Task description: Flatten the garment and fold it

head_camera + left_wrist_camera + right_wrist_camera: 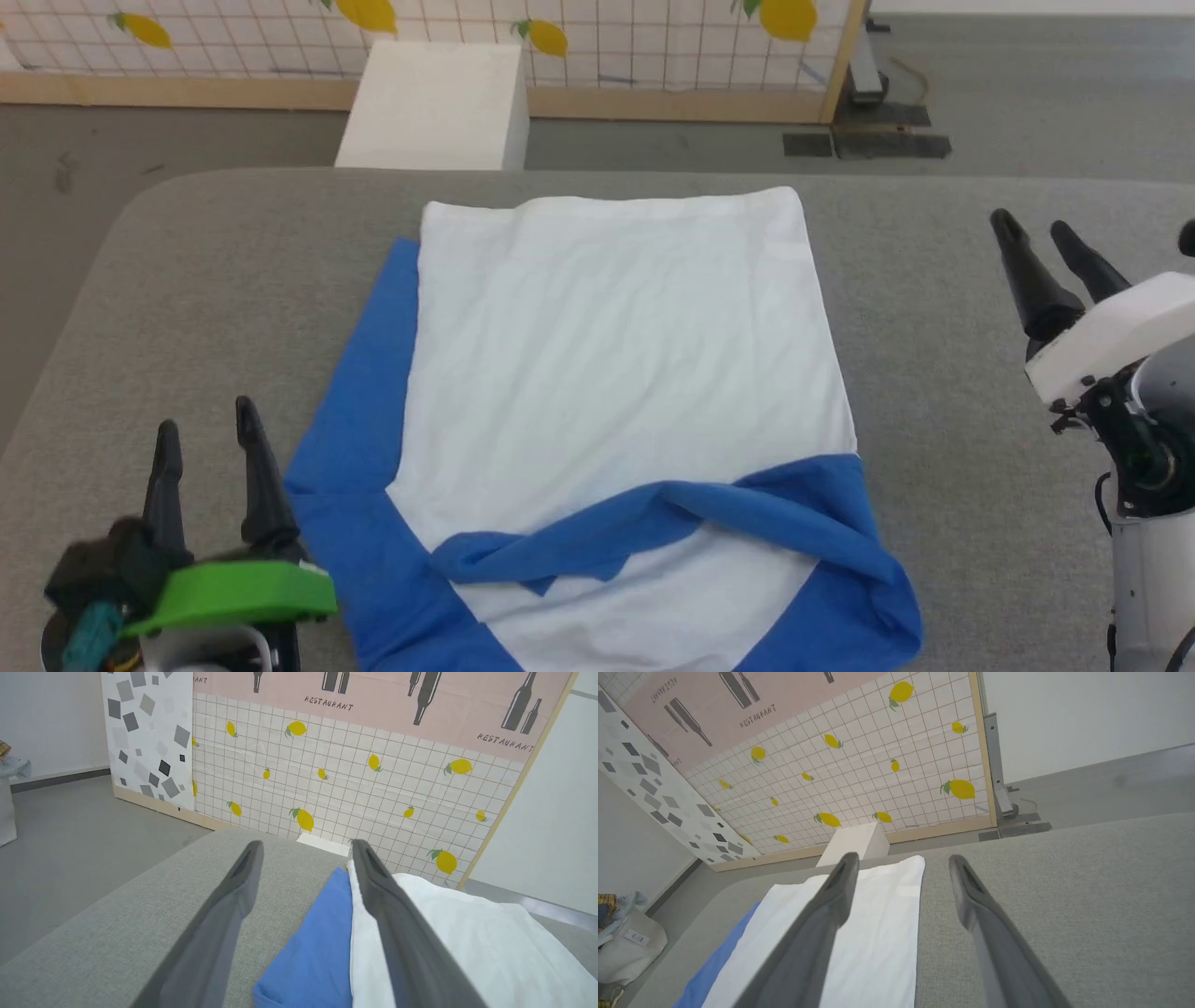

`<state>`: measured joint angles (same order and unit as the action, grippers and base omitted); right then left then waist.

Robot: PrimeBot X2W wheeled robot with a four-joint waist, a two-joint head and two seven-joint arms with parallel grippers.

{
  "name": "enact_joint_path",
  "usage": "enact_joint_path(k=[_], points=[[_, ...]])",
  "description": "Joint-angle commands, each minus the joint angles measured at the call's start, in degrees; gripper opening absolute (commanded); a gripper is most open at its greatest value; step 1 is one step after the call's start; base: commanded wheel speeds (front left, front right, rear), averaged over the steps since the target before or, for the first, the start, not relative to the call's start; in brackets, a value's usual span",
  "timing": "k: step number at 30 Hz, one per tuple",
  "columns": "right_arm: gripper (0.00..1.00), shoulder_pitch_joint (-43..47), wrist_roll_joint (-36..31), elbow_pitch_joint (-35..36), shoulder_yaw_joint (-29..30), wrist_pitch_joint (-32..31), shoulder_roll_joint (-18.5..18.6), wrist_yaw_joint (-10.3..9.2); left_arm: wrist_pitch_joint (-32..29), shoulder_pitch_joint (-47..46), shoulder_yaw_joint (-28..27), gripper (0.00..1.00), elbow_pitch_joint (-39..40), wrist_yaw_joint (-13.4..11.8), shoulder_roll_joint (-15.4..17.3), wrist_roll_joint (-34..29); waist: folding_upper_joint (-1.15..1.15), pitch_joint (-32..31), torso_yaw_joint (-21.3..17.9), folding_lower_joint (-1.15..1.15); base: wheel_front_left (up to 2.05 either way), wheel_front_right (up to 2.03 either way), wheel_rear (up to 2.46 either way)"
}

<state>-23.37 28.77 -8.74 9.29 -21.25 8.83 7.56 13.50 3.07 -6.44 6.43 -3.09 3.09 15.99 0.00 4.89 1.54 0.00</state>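
The garment (616, 373) is spread on the grey table (187, 280), in the middle, between the two grippers. Its white body is laid flat towards the far edge. A blue sleeve (359, 411) is left showing along the left side, and another blue sleeve (672, 523) is bunched in a twisted band across the near part. The near hem is cut off by the bottom of the head view, so its place cannot be told.

The left gripper (207, 418) is held just beside the left sleeve with its fingers spread, and nothing is pinched. The right gripper (1032, 224) is held well apart from the cloth on the right, its fingers likewise spread and empty.

Several faults can be foreseen. If the next fold is made over the twisted band, a lump is likely to be trapped and the stack left uneven. If only the top layer is caught, the soft cotton may be slid off the layer beneath and the straight far edge lost. If the fingers are pressed too low, the table cover may be nipped with the cloth. The left sleeve, if not tucked, would be left sticking out.
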Motion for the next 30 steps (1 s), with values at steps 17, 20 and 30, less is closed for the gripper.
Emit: enact_joint_path(k=[17, 20, 30], points=[[1.0, -1.58, -2.56, 11.95, 6.9, -6.1, -3.23, -0.08, -37.07, -42.68, 3.59, 1.0, -19.55, 5.59, 14.91, 5.98, 0.0, 17.12, -4.41, 0.0, 0.0, 0.0, 0.0], [1.0, -2.33, -2.25, 12.48, 6.16, -6.4, -3.25, -0.08, -45.06, -48.19, 4.72, 1.0, -23.06, 5.08, 16.01, 6.59, 0.0, 19.36, -5.46, 0.0, 0.0, 0.0, 0.0], [1.0, -3.18, -1.19, 15.28, 6.14, -7.21, -1.89, -0.08, -65.62, -56.75, 10.07, 1.0, -28.76, 1.51, 18.61, 3.61, 0.0, 25.23, -5.72, 0.0, 0.0, 0.0, 0.0]])
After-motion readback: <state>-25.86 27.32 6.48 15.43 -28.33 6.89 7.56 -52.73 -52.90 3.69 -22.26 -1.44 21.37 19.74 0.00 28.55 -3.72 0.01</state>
